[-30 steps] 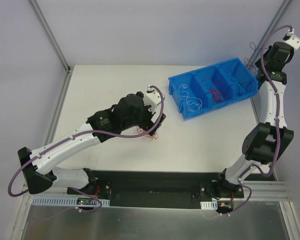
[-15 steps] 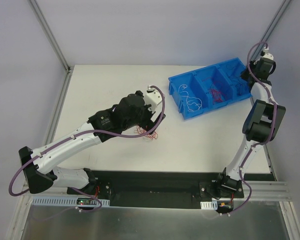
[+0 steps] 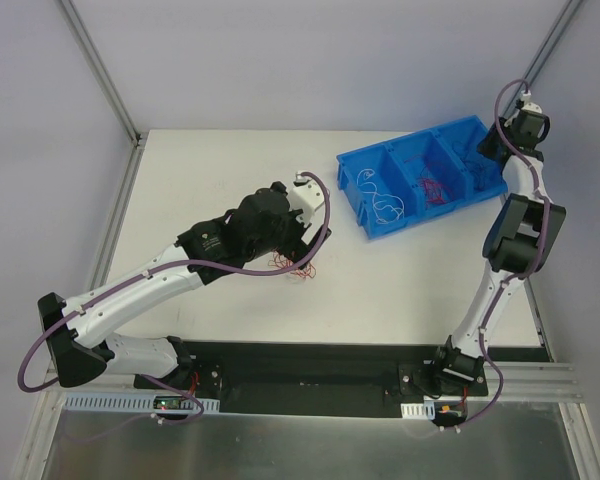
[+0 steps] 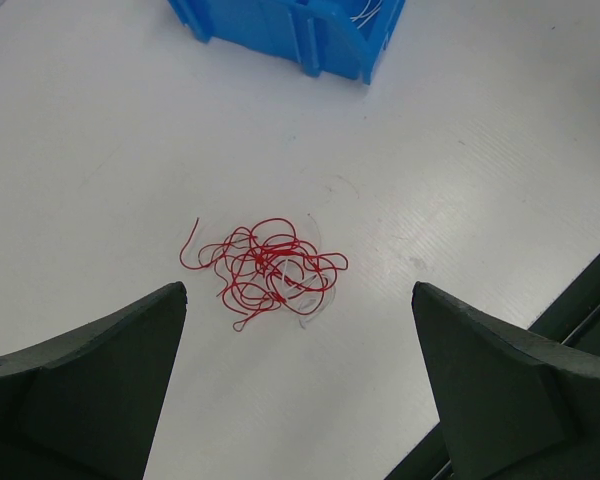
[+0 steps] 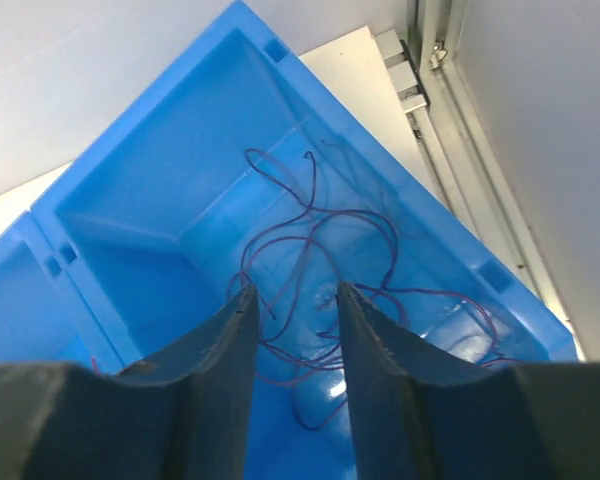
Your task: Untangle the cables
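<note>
Tangle of red cables (image 4: pixel 270 272) lay on the desk (image 4: pixel 480 150), apart from the blue bin (image 3: pixel 352 172). Left pincer (image 4: pixel 298 300) hung above it, jaws fully spread, holding nothing. Right pincer (image 5: pixel 295 292) stood over the bin's end compartment, jaws narrowly parted above dark strands (image 5: pixel 320 225); contact with them could not be confirmed.

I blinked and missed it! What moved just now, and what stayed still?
The right gripper swung in from the right to above the end compartment of the blue bin, jaws slightly apart over the dark cables lying there. The left gripper, wide open above the red tangle, stayed put, and so did the bin.
</note>
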Motion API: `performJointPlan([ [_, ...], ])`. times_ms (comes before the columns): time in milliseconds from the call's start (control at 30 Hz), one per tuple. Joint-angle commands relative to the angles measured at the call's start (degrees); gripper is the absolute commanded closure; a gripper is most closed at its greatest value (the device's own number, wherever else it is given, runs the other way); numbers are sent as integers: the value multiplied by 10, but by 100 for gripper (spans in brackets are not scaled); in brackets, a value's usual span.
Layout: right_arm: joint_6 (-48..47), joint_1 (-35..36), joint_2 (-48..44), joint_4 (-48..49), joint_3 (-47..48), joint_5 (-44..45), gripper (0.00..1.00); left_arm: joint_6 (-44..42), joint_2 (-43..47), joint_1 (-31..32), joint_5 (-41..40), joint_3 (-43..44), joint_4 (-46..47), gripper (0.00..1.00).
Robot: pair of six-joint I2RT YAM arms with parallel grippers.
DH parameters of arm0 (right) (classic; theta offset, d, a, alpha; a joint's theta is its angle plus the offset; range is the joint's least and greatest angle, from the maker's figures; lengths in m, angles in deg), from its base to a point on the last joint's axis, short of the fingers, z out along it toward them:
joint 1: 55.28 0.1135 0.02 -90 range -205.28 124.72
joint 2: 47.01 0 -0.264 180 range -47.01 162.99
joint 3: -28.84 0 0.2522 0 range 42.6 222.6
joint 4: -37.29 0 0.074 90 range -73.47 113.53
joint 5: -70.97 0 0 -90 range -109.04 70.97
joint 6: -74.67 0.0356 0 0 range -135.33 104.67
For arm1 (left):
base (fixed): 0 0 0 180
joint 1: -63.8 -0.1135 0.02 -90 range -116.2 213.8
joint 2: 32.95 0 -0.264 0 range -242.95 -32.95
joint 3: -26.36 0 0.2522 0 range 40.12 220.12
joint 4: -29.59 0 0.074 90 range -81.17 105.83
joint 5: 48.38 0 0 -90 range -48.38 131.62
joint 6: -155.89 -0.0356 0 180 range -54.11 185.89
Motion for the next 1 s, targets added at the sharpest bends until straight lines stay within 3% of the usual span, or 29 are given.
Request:
performJointPlan([
  [0, 14, 1, 12, -105, 87, -29, 52, -5, 6, 6, -2, -2, 16, 5],
  [167, 66, -2, -67, -120, 23, 70, 25, -3, 15, 6, 6, -2, 16, 4],
  [200, 77, -3, -75, -124, 15, 82, 24, -3, 19, 6, 6, -2, 16, 4],
  [267, 124, -6, -74, -169, 28, 132, 26, -1, 23, 6, 9, -2, 16, 4],
  [467, 213, -9, -62, -211, 17, 179, 50, -3, 32, 13, 7, -3, 15, 4],
  [967, 324, -4, 18, -214, 32, 173, 43, -5, 17, 15, -1, -4, 16, 4],
])
